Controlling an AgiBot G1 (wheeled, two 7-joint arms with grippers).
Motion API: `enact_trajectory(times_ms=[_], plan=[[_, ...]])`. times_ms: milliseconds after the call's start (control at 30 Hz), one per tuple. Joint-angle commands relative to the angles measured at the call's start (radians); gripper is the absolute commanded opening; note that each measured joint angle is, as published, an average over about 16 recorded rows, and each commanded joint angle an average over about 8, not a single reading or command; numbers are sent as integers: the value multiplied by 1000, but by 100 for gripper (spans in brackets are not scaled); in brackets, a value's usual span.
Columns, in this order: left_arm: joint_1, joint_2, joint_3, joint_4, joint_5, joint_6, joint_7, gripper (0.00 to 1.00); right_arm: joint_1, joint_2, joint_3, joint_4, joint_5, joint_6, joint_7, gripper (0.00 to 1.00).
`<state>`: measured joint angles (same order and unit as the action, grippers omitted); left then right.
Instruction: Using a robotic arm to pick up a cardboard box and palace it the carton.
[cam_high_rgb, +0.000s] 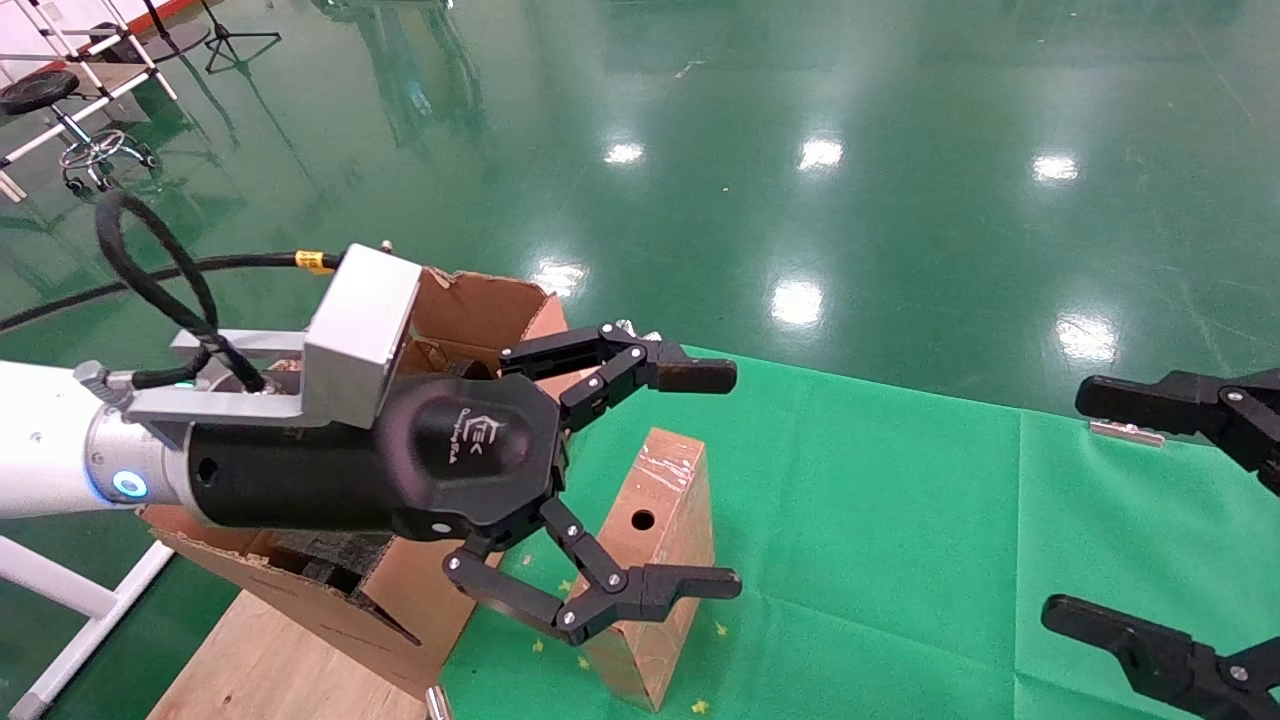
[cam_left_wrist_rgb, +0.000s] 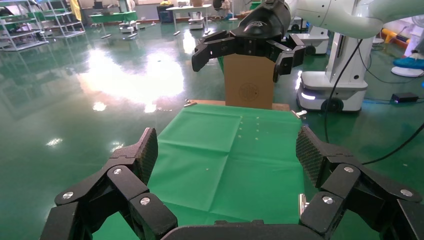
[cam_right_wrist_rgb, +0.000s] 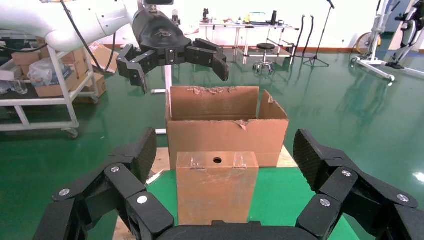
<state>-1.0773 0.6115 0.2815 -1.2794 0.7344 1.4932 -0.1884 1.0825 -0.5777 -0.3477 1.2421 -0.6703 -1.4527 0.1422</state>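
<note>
The cardboard box (cam_high_rgb: 660, 555) is small and brown, with a round hole and glossy tape. It stands on the green cloth (cam_high_rgb: 900, 520) just right of the carton (cam_high_rgb: 470, 310), a large box with torn edges. My left gripper (cam_high_rgb: 700, 480), on the white arm, hangs open in the air above the box and the carton's near end, holding nothing. The right wrist view shows the cardboard box (cam_right_wrist_rgb: 217, 190) in front of the carton (cam_right_wrist_rgb: 225, 135), with the left gripper (cam_right_wrist_rgb: 177, 72) high above them. My right gripper (cam_high_rgb: 1070, 500) waits open at the table's right side.
The carton rests on a wooden board (cam_high_rgb: 260, 660) at the table's left end. Another upright brown box (cam_left_wrist_rgb: 248, 85) stands beyond the far end of the cloth, behind the right gripper (cam_left_wrist_rgb: 239, 65). A stool (cam_high_rgb: 40, 90) and racks stand on the green floor at far left.
</note>
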Motion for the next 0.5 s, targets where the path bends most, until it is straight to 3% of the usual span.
enact_trajectory(times_ms=[33, 433, 500], plan=[[0, 0, 0, 0, 0, 0, 0, 100, 0, 0, 0, 0, 0, 0, 0, 100], [0, 0, 0, -1, 0, 0, 0, 100, 0, 0, 0, 0, 0, 0, 0, 100], [0, 0, 0, -1, 0, 0, 0, 100, 0, 0, 0, 0, 0, 0, 0, 84]])
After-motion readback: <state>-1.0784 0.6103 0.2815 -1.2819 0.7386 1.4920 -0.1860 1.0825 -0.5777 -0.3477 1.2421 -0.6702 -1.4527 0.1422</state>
